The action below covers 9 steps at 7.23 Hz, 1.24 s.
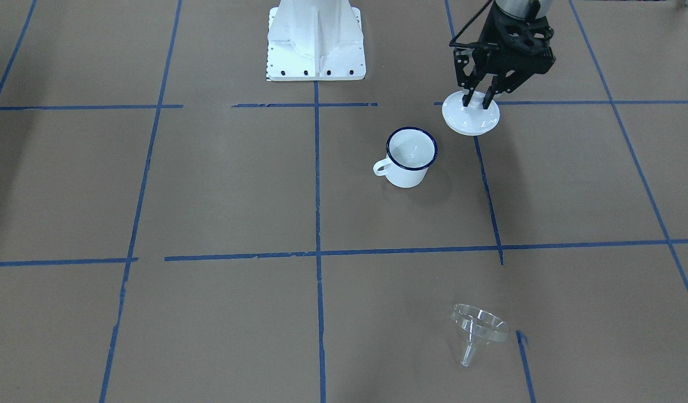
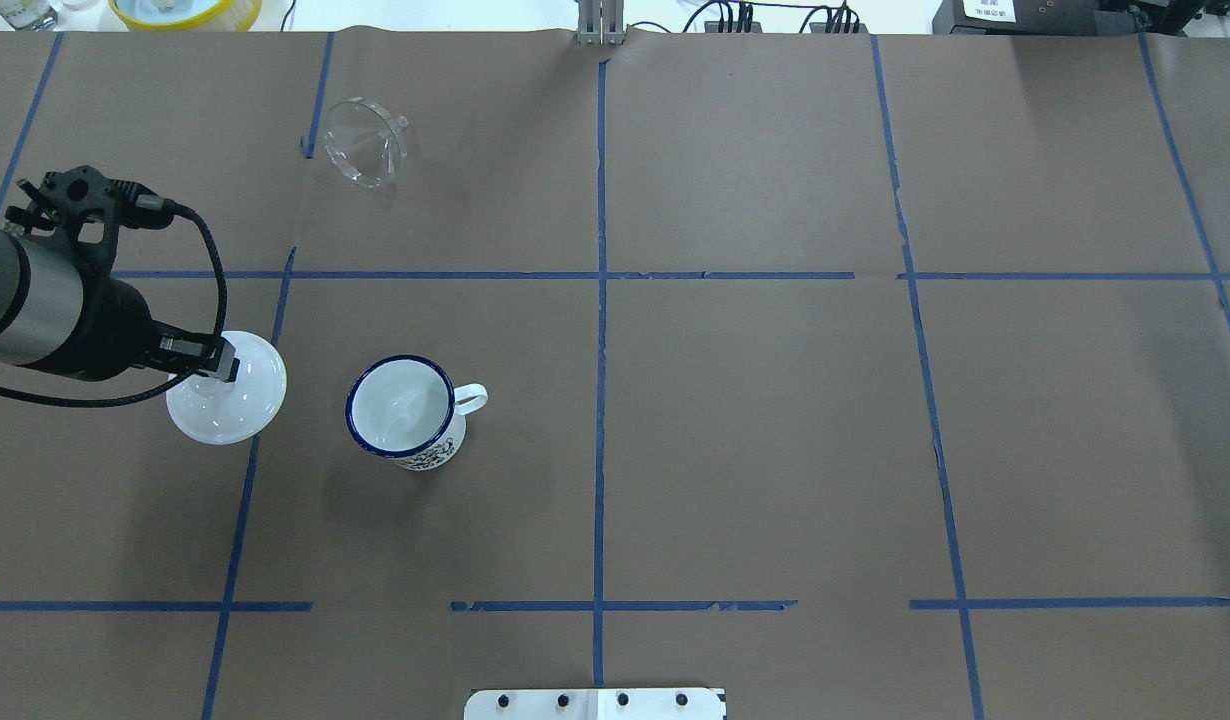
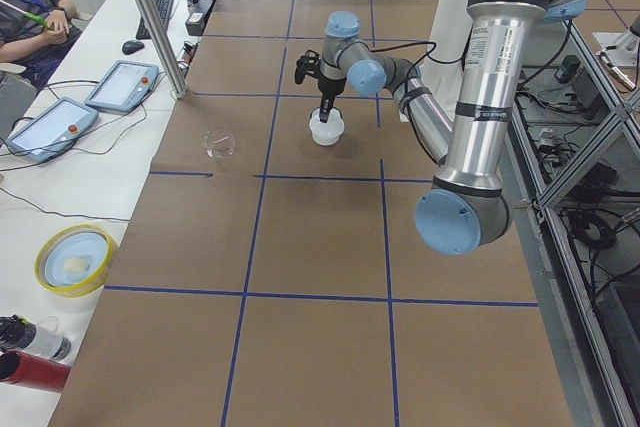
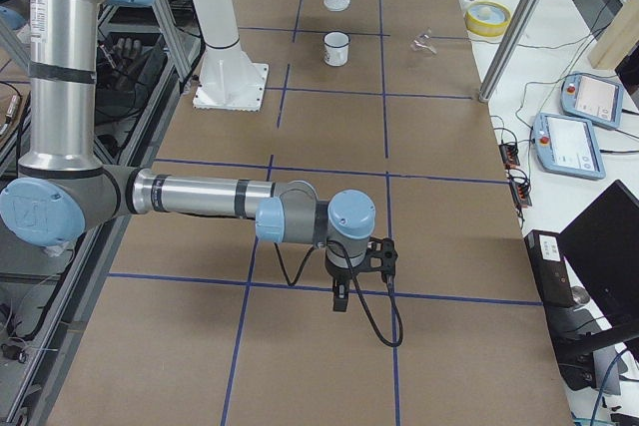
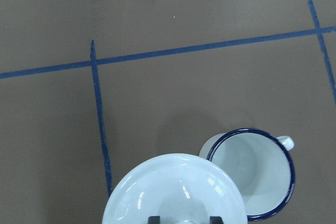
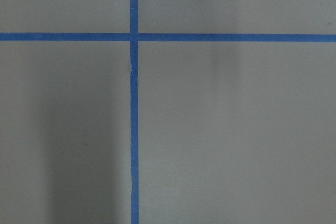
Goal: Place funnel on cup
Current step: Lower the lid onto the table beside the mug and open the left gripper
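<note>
Left gripper (image 1: 478,101) closed narrowly on the knob of the lid (image 1: 470,118), just beside the open cup (image 1: 411,157). Funnel (image 1: 478,327) lies tipped, well apart from it. Next, probably: release lid, fetch funnel. Right gripper (image 4: 340,296): state cannot be told.

- The table (image 2: 775,450) is big and flat, with brown paper all over it.
- Blue tape lines (image 2: 600,400) cross the paper and make big squares.
- A white cup (image 2: 407,412) with a dark blue rim stands upright on it, and its handle points to the robot's right.
- A clear funnel (image 2: 365,142) lies tipped on its side near the far edge, well apart from the cup.
- A round white lid (image 2: 237,400) is just beside the cup over a blue line; it is held well above the paper.
- The robot's white base (image 1: 316,45) stands at the near edge.
</note>
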Each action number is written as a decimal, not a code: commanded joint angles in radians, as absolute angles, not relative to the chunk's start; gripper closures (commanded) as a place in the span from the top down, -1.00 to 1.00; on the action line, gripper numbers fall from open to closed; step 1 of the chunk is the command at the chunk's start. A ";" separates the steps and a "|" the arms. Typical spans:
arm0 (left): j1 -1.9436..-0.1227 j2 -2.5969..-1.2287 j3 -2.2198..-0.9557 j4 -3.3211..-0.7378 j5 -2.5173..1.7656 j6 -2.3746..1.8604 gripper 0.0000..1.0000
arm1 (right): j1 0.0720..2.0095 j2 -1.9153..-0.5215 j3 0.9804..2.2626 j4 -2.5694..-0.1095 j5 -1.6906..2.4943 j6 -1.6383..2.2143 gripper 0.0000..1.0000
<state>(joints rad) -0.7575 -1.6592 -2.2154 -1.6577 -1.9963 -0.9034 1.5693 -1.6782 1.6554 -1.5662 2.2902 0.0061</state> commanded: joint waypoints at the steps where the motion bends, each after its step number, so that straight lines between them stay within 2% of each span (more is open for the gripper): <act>1: -0.718 -1.612 -2.056 -1.883 -1.997 -0.969 -1.00 | 1.569 -1.678 1.655 -1.566 2.290 0.006 1.00; 3: -0.666 -1.611 -1.929 -2.038 -1.993 -1.029 -1.00 | 1.569 -1.678 1.657 -1.566 2.290 0.006 1.00; 8: -0.608 -1.621 -1.902 -2.054 -1.983 -1.069 -1.00 | 1.569 -1.678 1.657 -1.566 2.290 0.006 1.00; 9: -0.607 -1.632 -1.888 -2.052 -1.982 -1.069 -0.66 | 1.569 -1.678 1.657 -1.566 2.290 0.006 1.00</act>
